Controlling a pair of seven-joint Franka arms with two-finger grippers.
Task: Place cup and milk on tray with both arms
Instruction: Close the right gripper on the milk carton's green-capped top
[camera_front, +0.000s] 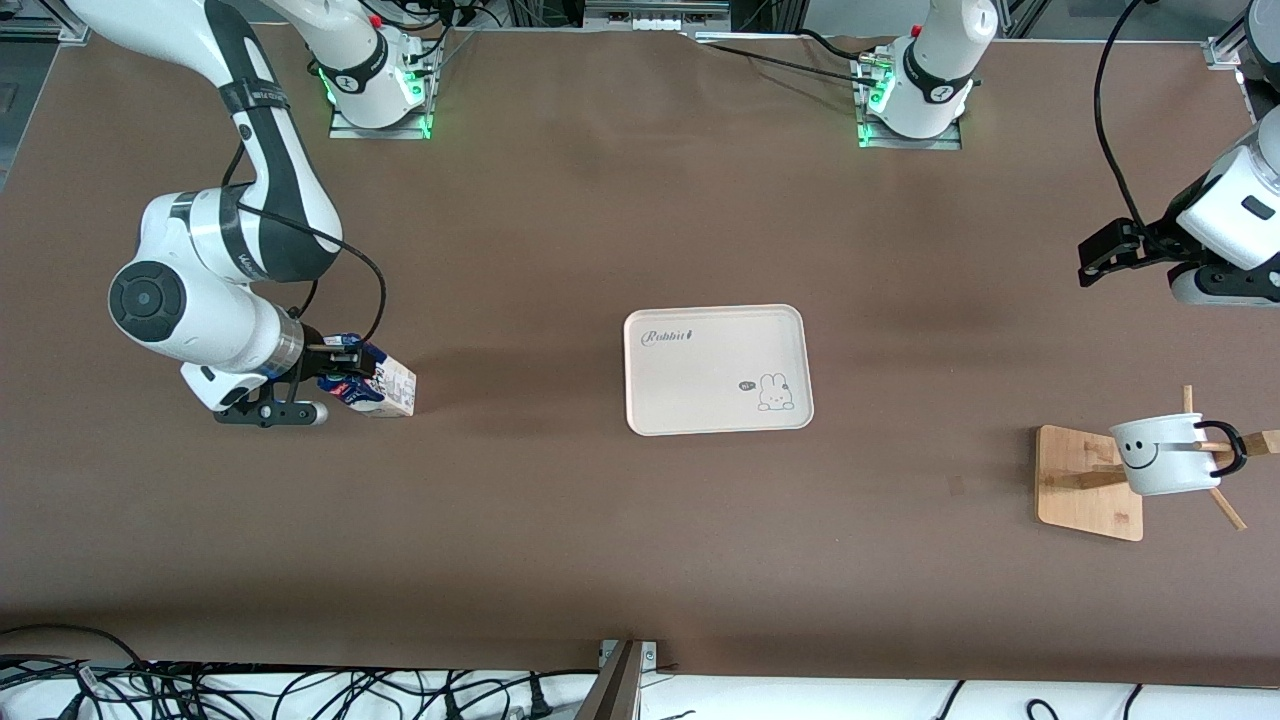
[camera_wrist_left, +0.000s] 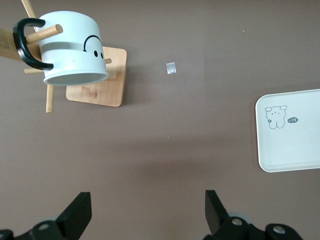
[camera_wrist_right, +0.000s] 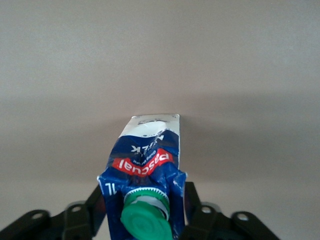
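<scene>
Table (camera_front: 600, 560): covered in plain brown, with both arm bases along the edge farthest from the front camera.

Right arm (camera_front: 270, 170): bent low toward its own end of the table. Left arm (camera_front: 1235, 215): held high at its own end, waiting.

Tray (camera_front: 700, 385): lay flat at mid-table, cream-white, "Rabbit" lettering and rabbit drawing facing up, nothing on it.

Wooden stand (camera_front: 1075, 490): stood toward the left arm's end, nearer to the front camera than the tray, well apart from it.

Cup (camera_front: 1160, 455): hung tilted on one peg of the wooden stand by its black handle, smiley face showing, off the tray.

Milk (camera_front: 395, 385): stood toward the right arm's end, well apart from the tray, upright, cap end toward the right gripper.

Left gripper (camera_front: 1092, 262): hung over bare table, fingers (camera_wrist_left: 80, 212) spread wide apart, holding nothing.

Right gripper (camera_front: 345, 370): down at the milk, fingers (camera_wrist_right: 192, 200) closing on both sides of the gabled top.

Green cap (camera_wrist_right: 146, 222): sat between those fingers, facing the right wrist camera.
</scene>
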